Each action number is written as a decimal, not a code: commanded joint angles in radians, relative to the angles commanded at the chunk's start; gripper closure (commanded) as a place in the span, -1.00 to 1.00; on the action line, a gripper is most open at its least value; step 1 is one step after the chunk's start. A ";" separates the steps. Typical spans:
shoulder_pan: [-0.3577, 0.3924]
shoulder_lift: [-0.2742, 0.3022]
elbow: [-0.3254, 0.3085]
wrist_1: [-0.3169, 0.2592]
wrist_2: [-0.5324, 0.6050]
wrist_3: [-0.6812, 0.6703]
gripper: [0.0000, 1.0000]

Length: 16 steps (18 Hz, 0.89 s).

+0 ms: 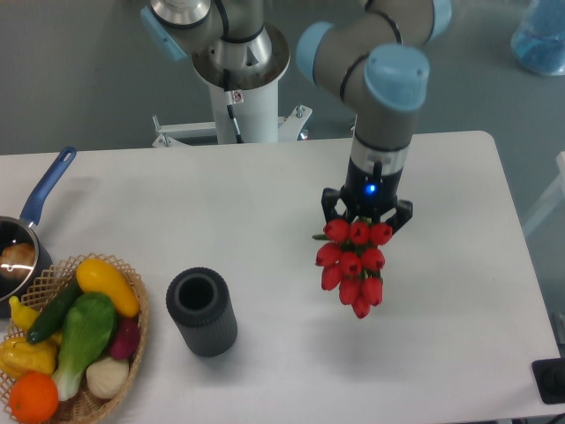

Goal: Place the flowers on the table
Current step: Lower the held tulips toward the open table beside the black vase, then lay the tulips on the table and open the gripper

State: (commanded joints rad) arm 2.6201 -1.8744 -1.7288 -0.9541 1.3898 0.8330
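Note:
A bunch of red tulips, the flowers (pixel 353 267), hangs from my gripper (pixel 365 215) over the right middle of the white table (pixel 265 203). The red heads point toward the camera and hide the stems and the fingertips. The gripper is shut on the bunch, which it holds from above. I cannot tell whether the lowest heads touch the tabletop; a faint shadow lies below them.
A dark grey ribbed vase (pixel 202 312) stands upright left of the flowers. A wicker basket (pixel 132 336) of toy vegetables sits at the front left corner. A blue-handled pot (pixel 26 234) is at the left edge. The robot base (pixel 240 79) stands behind the table.

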 joint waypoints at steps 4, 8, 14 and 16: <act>-0.003 -0.019 -0.002 0.014 0.002 0.000 0.12; -0.003 -0.032 -0.002 0.015 0.002 0.002 0.09; -0.028 -0.097 -0.002 0.077 -0.002 0.008 -0.06; -0.028 -0.114 -0.002 0.080 -0.002 0.011 -0.10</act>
State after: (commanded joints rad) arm 2.5924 -1.9880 -1.7303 -0.8744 1.3883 0.8437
